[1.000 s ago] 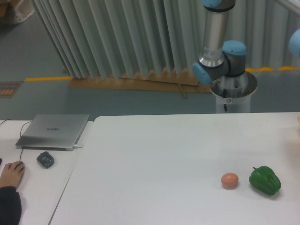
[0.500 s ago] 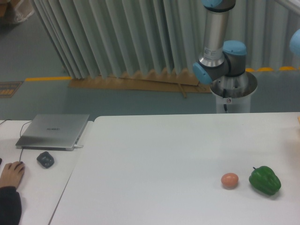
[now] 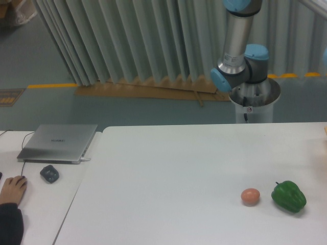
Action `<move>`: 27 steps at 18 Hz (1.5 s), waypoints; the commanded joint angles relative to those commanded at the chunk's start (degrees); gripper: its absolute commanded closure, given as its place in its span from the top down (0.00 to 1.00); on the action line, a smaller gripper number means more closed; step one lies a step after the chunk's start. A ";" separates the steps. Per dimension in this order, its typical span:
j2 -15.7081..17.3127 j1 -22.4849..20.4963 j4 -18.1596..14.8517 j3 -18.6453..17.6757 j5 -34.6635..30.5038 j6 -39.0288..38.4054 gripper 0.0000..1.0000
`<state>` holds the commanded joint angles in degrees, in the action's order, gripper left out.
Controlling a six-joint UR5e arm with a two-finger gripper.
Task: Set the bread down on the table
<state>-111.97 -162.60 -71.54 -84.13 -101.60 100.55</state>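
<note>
1. We see only the lower part of the grey-and-blue UR5e arm [image 3: 239, 56]. Its base column stands at about one o'clock beyond the far edge of the large white smooth tabletop [image 3: 168, 168], and the rest runs out of the top of the view.

2. What has just changed is small. Against the pictures from a second and half a second ago, the upright silver link leans slightly to the right, and the blue patch at the right edge of the frame has almost slipped out of view. We take this as the arm beginning to swing.

3. The gripper is out of view, so we cannot tell whether its fingers are apart, together or clamped on something.

4. The small orange-golden bread does not show anywhere. A thin orange-tan sliver at the right edge, at about three o'clock, is too small to identify. The bread may be off-frame.

5. On the tabletop, the round pinkish-brown egg [image 3: 250, 196] lies at about four o'clock with the glossy green bell pepper [image 3: 288, 196] near it on its right, apart from it. Neither has shifted.

6. On the smaller white desk [image 3: 38, 204] at nine o'clock, the closed silver laptop [image 3: 59, 142], the dark mouse [image 3: 49, 173] and a person's hand [image 3: 12, 189] are as before.

7. We judge the placing not yet done, with much bare tabletop left of the egg.
</note>
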 joint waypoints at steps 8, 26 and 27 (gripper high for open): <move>-4.92 3.69 7.29 3.45 2.02 -7.11 1.00; -6.77 3.08 6.68 -0.77 1.23 -13.45 1.00; -7.03 3.17 6.68 -0.86 1.23 -13.45 1.00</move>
<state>-119.00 -159.43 -64.86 -84.99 -100.37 87.10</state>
